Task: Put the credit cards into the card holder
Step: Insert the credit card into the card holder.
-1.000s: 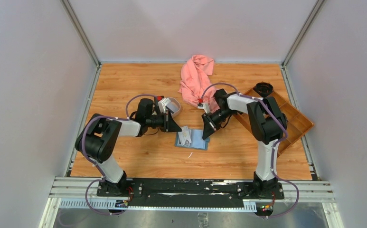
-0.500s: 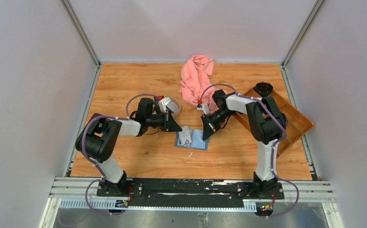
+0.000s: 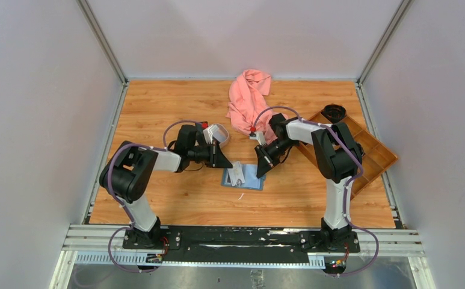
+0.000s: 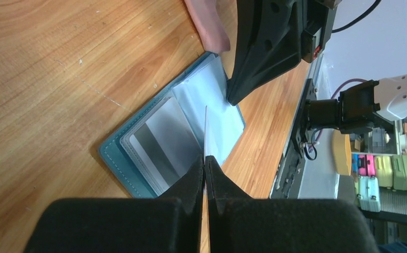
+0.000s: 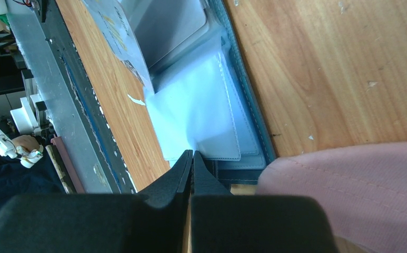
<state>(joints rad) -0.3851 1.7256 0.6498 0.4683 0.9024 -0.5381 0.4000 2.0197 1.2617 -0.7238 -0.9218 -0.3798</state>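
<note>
Leaning inward, left gripper (image 4: 205,159) pinching card (image 4: 205,126), right gripper (image 5: 191,154) closed

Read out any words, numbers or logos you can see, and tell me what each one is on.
No text can be read anywhere.
Pale printed plastic card over the open teal-blue card holder: yellow and dark print, too blurred to read.
Grey card in the holder's pocket: no lettering shows.
</note>
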